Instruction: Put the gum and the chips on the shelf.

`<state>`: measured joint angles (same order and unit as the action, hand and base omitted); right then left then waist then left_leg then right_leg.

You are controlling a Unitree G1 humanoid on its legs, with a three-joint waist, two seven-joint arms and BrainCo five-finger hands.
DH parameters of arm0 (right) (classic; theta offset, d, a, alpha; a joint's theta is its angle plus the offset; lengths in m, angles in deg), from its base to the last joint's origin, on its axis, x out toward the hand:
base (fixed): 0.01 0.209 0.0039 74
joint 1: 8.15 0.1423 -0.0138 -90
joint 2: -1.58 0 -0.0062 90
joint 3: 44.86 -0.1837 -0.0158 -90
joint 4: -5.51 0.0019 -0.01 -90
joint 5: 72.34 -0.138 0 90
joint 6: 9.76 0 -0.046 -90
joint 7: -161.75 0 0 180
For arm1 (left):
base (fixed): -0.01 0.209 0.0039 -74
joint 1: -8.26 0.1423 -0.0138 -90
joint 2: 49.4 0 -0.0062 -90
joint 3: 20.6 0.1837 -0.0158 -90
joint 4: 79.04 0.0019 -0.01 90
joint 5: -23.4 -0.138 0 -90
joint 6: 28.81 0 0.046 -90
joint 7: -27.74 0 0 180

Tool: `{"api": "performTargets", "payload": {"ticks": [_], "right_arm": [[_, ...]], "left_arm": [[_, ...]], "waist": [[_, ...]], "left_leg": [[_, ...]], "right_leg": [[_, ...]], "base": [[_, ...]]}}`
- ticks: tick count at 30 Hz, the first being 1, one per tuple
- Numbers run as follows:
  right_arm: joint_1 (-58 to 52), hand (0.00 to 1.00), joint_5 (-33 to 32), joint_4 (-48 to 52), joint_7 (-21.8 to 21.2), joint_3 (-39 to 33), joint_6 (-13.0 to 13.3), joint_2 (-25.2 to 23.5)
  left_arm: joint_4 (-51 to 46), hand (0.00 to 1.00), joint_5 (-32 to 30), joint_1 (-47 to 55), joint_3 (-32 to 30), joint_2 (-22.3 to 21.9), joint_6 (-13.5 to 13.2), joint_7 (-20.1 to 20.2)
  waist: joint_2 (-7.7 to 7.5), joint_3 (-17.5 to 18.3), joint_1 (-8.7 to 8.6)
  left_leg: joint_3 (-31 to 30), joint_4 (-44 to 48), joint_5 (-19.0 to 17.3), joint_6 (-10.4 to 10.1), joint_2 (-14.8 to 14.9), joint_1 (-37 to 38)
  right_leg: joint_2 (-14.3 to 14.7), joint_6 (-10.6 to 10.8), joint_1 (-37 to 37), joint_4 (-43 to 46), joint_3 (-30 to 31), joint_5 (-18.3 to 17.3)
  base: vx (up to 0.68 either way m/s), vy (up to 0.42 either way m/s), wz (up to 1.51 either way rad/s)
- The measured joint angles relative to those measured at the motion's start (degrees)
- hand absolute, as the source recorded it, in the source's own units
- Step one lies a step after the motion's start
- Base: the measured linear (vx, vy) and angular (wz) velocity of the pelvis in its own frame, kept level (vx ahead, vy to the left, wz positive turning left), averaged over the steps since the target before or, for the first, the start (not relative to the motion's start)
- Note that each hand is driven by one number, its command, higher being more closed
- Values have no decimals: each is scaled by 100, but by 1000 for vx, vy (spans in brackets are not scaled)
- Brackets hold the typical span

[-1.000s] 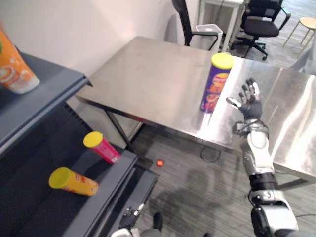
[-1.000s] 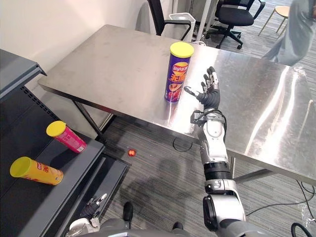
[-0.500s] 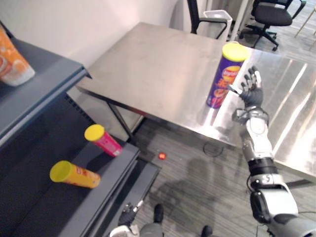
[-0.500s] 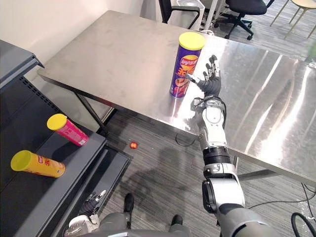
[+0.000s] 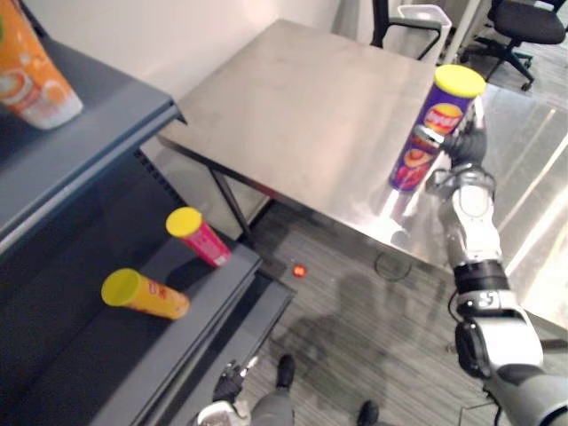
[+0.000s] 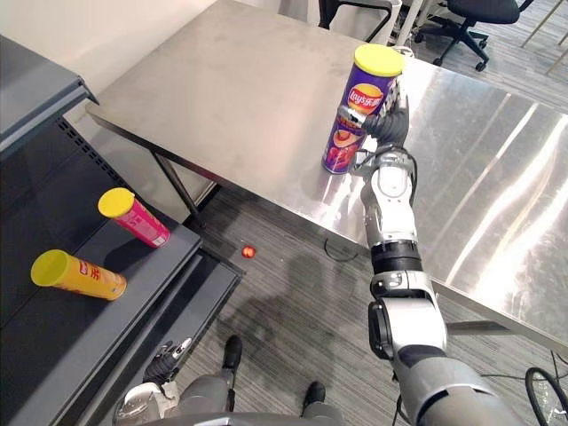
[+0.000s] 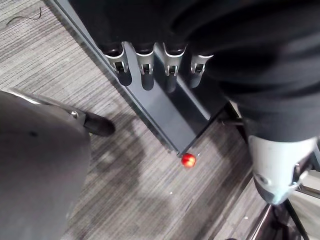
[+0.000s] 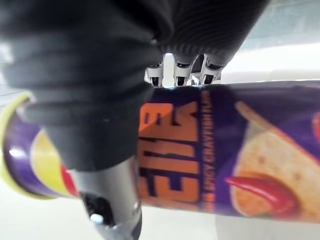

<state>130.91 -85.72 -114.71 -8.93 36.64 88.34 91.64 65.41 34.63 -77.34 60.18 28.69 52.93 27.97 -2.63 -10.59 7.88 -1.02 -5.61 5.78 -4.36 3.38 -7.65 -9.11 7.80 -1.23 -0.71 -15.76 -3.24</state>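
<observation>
Shelf, dark painted metal with flat boards, fills the left of the head view. An orange bag, glossy and soft, stands on its top board at the upper left. Lower down stand a yellow tube and a pink tube, both smooth cylinders with yellow lids. They rest on their bases, lids up. I cannot tell which thing, if any, is the gum.

At bottom centre my left hand hangs idle beside the shelf's foot. Its fingers are straight, slightly apart, and hold nothing. A small red ball lies on the ribbed grey carpet below the table's near edge.

Right of centre is the table, brushed steel that gives blurred reflections. The chips can stands upright at the upper right, near the table's front edge. It is a tall rigid cylinder with a glossy purple label and a yellow lid.

My right hand is at the can's right side, level with its middle. In the wrist view my fingers pass behind the can and my thumb lies across the label. I judge that I am about to clasp the can. A grip at mid-height suits it, because a tall, slick tube tips easily if taken near the lid. The can is not yet lifted, and the shelf is well apart from it, to the left.
</observation>
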Motion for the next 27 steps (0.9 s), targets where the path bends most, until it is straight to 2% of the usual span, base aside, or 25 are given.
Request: {"api": "performTargets", "payload": {"ticks": [1, 10, 15, 27], "right_arm": [[58, 100, 0, 1, 6, 2, 0, 37], [208, 100, 1, 138, -6, 140, -16, 88], [-24, 100, 3, 568, -125, 297, -7, 53], [-680, 100, 216, 845, -107, 225, 85, -141]], "left_arm": [[2, 0, 3, -9, 0, 0, 2, -2], [22, 0, 156, -14, -20, 16, 7, -11], [23, 0, 145, -16, -15, 29, 7, -11], [96, 0, 100, -7, -15, 90, 10, -31]], "waist": [[0, 0, 15], [-1, 0, 32], [-16, 7, 43], [-198, 160, 28]], "left_leg": [[-29, 0, 35, -5, 13, -34], [-135, -37, 166, -45, 125, -197], [-133, -36, 185, -44, 153, -197], [-103, -25, 190, -57, 155, -102]], "right_leg": [[19, 0, 9, -11, -11, 0], [149, -14, 109, -54, -11, 1], [183, -16, 96, -85, -9, 3], [183, -16, -17, -134, 9, 3]], "base": [[-67, -18, 6], [-91, -11, 3], [-3, -4, 0], [19, -4, 0]]}}
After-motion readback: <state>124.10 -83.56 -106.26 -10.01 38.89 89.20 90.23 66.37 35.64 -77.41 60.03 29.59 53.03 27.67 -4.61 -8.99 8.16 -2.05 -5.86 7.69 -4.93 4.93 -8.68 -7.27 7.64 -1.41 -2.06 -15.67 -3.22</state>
